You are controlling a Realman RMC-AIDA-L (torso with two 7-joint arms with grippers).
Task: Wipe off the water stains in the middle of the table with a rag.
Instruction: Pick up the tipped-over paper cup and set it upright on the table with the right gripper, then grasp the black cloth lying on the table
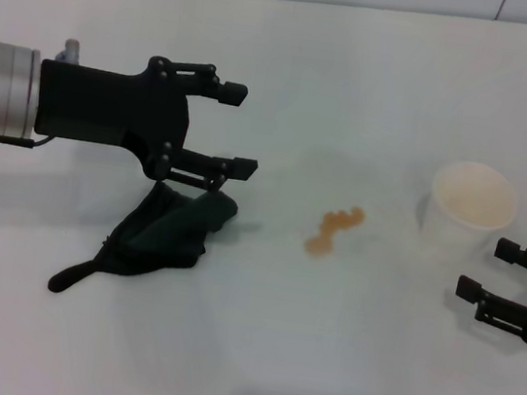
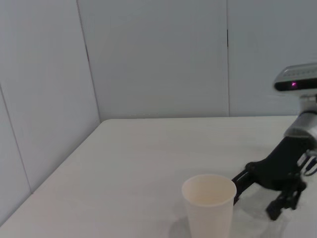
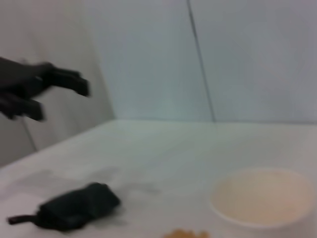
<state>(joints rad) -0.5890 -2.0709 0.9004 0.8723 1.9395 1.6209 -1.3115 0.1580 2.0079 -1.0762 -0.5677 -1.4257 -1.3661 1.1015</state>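
Note:
The black rag (image 1: 165, 233) lies crumpled on the white table (image 1: 251, 353), left of centre, its thin tail pointing to the front left. My left gripper (image 1: 239, 128) is open and empty, hovering high above the rag's far edge. The orange-brown water stains (image 1: 333, 230) sit mid-table, to the right of the rag. My right gripper (image 1: 487, 268) is open and empty, low at the right edge. The right wrist view shows the rag (image 3: 74, 206), the stains (image 3: 185, 233) and the raised left gripper (image 3: 59, 99).
A white paper cup (image 1: 471, 212) stands upright right of the stains, just behind my right gripper. It also shows in the left wrist view (image 2: 208, 208) with the right gripper (image 2: 255, 196) beside it. Grey wall panels (image 2: 158, 59) rise behind the table.

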